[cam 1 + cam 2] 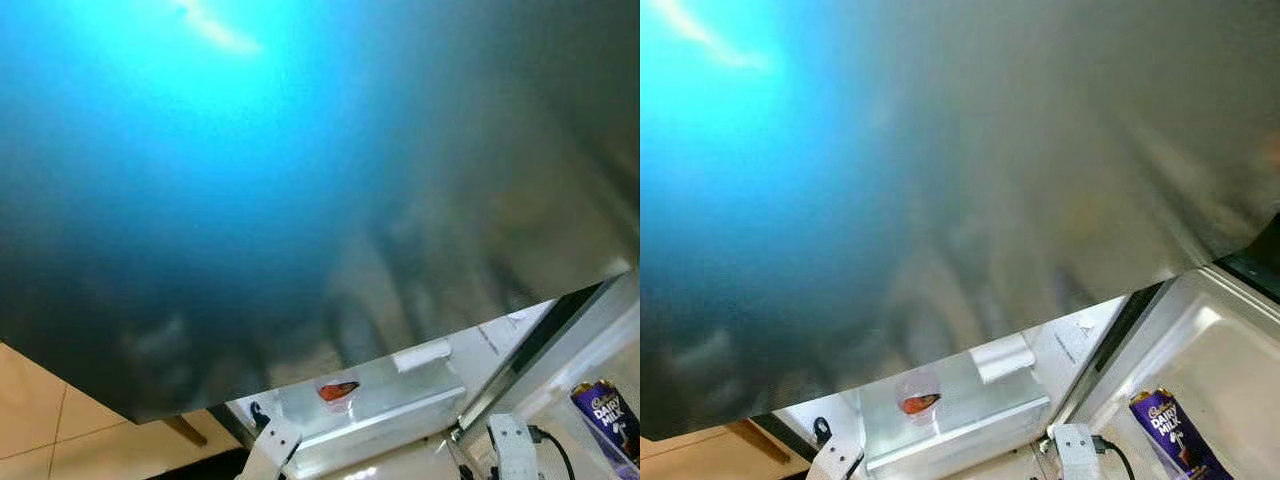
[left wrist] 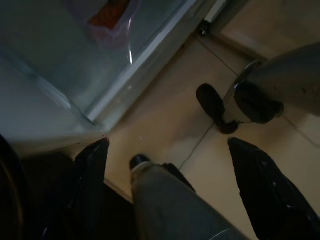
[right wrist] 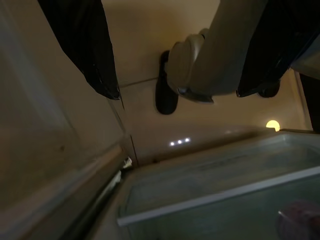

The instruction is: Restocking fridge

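The steel fridge door (image 1: 300,200) hangs close before me, lit blue at the upper left. Under its lower edge the fridge stands open. A clear tub with something orange-red inside (image 1: 338,391) rests on a glass drawer (image 1: 385,418). A purple Dairy Milk chocolate pack (image 1: 606,415) stands in the compartment at the right. My left gripper (image 2: 167,142) hangs open over the tiled floor beside the drawer, holding nothing; the tub (image 2: 107,15) lies beyond its fingers. My right gripper (image 3: 177,92) is also open, above the floor and the drawer's front edge (image 3: 215,197).
Beige floor tiles (image 1: 40,420) and a wooden furniture leg (image 1: 185,430) show at the lower left. My own legs and black feet (image 2: 212,105) stand on the floor by the fridge. The clear tub on the drawer looks pinkish.
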### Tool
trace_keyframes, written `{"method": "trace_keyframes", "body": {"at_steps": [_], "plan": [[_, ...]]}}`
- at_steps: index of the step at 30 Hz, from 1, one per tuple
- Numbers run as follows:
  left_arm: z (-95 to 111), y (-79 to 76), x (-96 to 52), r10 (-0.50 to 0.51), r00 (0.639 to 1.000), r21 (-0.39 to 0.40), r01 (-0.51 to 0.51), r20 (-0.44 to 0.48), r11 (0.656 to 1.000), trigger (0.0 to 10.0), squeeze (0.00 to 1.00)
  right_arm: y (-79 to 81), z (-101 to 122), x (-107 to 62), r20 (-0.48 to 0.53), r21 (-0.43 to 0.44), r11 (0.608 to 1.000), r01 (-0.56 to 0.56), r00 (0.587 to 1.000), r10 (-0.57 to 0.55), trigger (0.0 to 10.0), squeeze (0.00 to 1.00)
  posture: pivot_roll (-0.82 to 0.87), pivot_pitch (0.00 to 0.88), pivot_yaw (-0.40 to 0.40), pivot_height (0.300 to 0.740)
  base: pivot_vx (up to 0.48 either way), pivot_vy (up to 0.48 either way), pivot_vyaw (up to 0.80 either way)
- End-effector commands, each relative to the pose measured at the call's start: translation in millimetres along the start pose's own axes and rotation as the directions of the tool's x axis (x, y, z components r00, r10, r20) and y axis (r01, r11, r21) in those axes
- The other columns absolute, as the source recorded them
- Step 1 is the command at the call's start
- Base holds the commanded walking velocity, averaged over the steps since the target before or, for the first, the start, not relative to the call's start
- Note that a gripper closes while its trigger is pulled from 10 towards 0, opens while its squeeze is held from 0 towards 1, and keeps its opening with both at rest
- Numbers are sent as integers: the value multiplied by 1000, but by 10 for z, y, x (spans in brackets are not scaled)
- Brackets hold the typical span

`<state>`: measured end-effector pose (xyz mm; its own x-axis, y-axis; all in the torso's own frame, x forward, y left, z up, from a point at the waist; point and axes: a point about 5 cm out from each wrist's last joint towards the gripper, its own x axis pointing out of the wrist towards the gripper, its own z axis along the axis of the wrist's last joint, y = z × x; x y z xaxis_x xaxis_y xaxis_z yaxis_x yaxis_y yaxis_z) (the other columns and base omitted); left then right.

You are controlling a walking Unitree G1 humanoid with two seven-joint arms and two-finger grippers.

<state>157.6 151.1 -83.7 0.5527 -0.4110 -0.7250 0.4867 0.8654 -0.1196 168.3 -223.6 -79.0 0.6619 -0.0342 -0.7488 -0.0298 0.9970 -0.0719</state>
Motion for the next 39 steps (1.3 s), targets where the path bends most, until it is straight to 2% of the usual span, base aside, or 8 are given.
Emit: {"method": "trace_keyframes", "body": {"at_steps": [1,6,10,12,16,39], "plan": [[-375,73,-153,87,986,-153,-109,-140,982,10000,0,41,-132,-30,-51,19,1000,-5,999,6,10000,0,-24,86,24,740,0,0,0],[-481,91,-190,127,973,-228,-171,-195,958,10000,0,67,-215,-48,-93,23,1000,-1,996,3,10000,0,-20,80,25,740,0,0,0],[-555,111,-223,151,957,-244,-213,-248,946,10000,0,70,-325,-81,-145,21,1000,15,989,-12,10000,0,-17,69,27,740,0,0,0],[-594,119,-240,159,946,-235,-230,-284,944,10000,0,68,-420,-117,-185,28,999,33,982,-28,10000,0,-13,60,26,740,0,0,0],[-598,128,-242,162,940,-219,-233,-299,948,10000,0,62,-484,-143,-209,32,998,47,977,-40,10000,0,-9,54,24,740,0,0,0],[-600,104,-219,174,927,-195,-248,-332,949,10000,0,85,-472,-129,-226,1,1000,31,974,-30,10000,0,-11,37,16,740,0,0,0]]}}
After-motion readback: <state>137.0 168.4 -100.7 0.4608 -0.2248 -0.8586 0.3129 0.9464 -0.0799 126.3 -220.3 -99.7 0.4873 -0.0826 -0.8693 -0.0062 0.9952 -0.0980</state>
